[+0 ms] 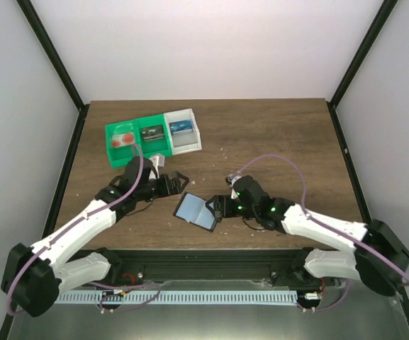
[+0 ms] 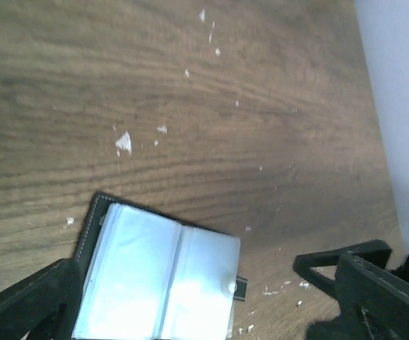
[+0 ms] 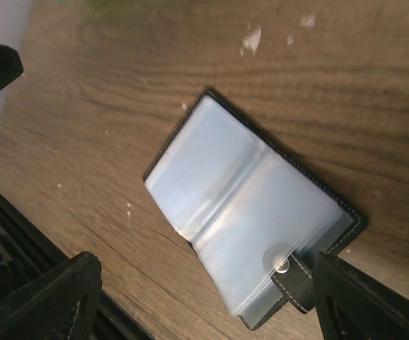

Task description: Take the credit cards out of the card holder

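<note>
Card holder (image 1: 195, 210): one, lay open.
Left pincer (image 1: 177, 183): gaped empty, holder's 11 o'clock.
Right pincer (image 1: 223, 195): gaped empty, holder's 2 o'clock.
Credit cards (image 1: 124, 139): several visible, in tray (image 1: 109, 142), farther 11 o'clock.

card holder (image 2: 158, 283) cut off by left wrist view's bottom edge, tray (image 1: 109, 145) contents indistinct

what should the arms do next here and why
Probably draw both arms back from the card holder. It lies open and flat on the table, its visible pockets look empty, and the left fingers and right fingers stand open, holding nothing. A red and pale card sits in the green tray. Hidden pockets can't be ruled out.
</note>
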{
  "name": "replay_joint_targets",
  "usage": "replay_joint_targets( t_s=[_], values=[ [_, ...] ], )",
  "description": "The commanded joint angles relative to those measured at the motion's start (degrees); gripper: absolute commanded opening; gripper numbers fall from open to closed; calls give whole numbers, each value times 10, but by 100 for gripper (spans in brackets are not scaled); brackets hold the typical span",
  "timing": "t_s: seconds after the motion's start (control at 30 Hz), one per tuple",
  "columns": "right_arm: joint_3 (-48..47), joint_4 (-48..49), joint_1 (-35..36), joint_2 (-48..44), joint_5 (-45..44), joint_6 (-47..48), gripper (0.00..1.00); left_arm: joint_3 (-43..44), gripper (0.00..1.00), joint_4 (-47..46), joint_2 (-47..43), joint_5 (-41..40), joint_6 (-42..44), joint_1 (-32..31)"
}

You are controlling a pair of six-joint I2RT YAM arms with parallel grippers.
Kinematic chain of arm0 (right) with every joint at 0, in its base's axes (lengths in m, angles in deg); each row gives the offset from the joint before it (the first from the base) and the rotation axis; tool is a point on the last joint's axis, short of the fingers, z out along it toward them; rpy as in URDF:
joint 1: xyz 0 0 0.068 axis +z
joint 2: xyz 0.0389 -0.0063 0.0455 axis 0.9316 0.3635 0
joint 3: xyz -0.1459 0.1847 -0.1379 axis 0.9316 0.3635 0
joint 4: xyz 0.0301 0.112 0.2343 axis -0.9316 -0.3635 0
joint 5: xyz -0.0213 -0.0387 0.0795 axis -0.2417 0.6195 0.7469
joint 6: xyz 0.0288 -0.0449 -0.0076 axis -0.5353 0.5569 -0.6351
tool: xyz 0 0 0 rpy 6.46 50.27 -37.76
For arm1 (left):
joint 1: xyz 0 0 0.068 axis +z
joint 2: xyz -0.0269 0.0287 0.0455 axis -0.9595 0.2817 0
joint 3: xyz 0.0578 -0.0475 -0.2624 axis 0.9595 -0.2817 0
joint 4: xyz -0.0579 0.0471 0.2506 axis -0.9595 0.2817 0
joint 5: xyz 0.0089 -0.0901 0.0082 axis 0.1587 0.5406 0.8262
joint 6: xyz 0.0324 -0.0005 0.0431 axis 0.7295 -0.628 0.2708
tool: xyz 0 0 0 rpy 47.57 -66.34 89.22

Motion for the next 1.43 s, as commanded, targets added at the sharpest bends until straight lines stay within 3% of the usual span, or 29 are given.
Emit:
replay_joint_targets(
  t_s=[0.0,0.07,0.47,0.83,1.4],
  values=[
    [-42,-101,-2,-84,-61,0,92,50,100,95,-36,-65,62,-1],
    [-54,-127,-2,-117,-75,-5,100,74,100,113,-56,-74,75,-1],
    [-152,-224,-2,-228,-133,-25,100,164,100,129,-197,-97,131,0],
    [-175,-252,-2,-283,-165,-38,100,122,100,121,-259,-104,96,0],
    [-154,-248,-2,-304,-166,-50,100,89,100,122,-270,-114,70,0]
  ],
)
